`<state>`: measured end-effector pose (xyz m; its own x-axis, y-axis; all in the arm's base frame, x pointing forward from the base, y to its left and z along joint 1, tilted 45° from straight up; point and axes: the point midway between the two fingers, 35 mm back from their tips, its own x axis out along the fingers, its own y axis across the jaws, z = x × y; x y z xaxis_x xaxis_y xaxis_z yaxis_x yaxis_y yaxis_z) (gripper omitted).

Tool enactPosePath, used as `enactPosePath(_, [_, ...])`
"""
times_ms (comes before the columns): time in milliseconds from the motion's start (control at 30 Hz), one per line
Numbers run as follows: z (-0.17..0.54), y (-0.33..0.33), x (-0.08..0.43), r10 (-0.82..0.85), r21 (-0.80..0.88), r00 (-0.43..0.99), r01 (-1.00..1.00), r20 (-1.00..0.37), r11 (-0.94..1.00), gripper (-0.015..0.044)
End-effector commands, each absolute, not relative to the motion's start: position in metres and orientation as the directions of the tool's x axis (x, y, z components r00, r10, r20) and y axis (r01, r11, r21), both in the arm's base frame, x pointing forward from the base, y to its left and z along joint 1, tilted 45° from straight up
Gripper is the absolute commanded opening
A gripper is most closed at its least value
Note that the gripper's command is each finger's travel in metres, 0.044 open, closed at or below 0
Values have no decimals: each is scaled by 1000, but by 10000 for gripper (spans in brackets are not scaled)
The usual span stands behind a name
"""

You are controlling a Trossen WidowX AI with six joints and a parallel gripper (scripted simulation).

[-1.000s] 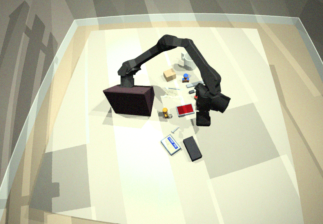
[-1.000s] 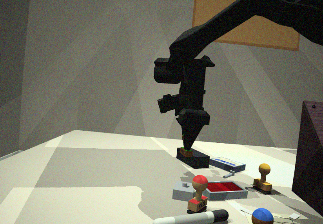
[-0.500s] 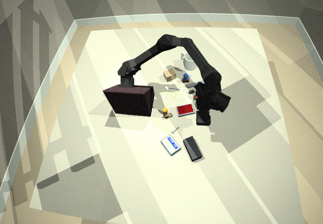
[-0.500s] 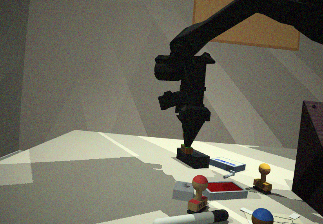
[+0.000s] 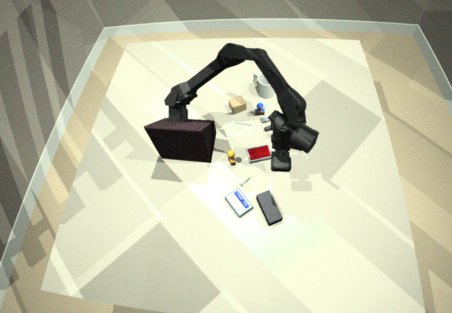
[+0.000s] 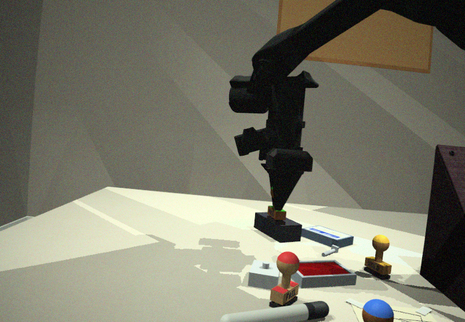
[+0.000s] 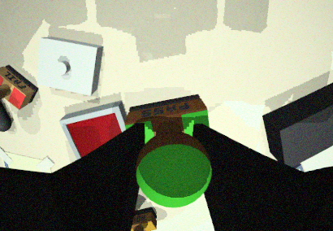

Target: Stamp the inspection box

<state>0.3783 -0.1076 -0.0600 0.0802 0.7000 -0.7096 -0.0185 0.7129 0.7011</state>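
My gripper (image 6: 277, 208) (image 7: 169, 132) is shut on the PASS stamp (image 6: 276, 214) (image 7: 174, 172), which has a green knob and a brown block. It holds the stamp upright above the bench, block down; the stamp's underside is hidden. The open red ink pad (image 5: 258, 152) (image 6: 323, 268) (image 7: 95, 131) shows to the lower left of the stamp in the wrist view. The pale card (image 5: 238, 131) with thin printed lines lies beyond the pad in the top view; its inspection box is too small to make out.
A grey knobbed block (image 6: 263, 274) (image 7: 69, 78) and the FAIL stamp (image 6: 288, 262) (image 7: 18, 95) stand near the pad. A yellow-knobbed stamp (image 5: 231, 153), blue-knobbed stamp (image 5: 259, 106), marker (image 6: 273, 313), dark block (image 5: 269, 207), STAMP PAD case (image 5: 238, 202), cardboard box (image 5: 237, 104) and mug (image 5: 265, 87) also stand around.
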Motion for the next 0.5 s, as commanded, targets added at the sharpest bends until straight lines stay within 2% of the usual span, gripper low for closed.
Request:
enactPosePath(0, [-54,-104,372,695,696,81,-24,-714,718,0])
enactPosePath(467, [-36,-82,337,697,697,79,-22,-713,716,0])
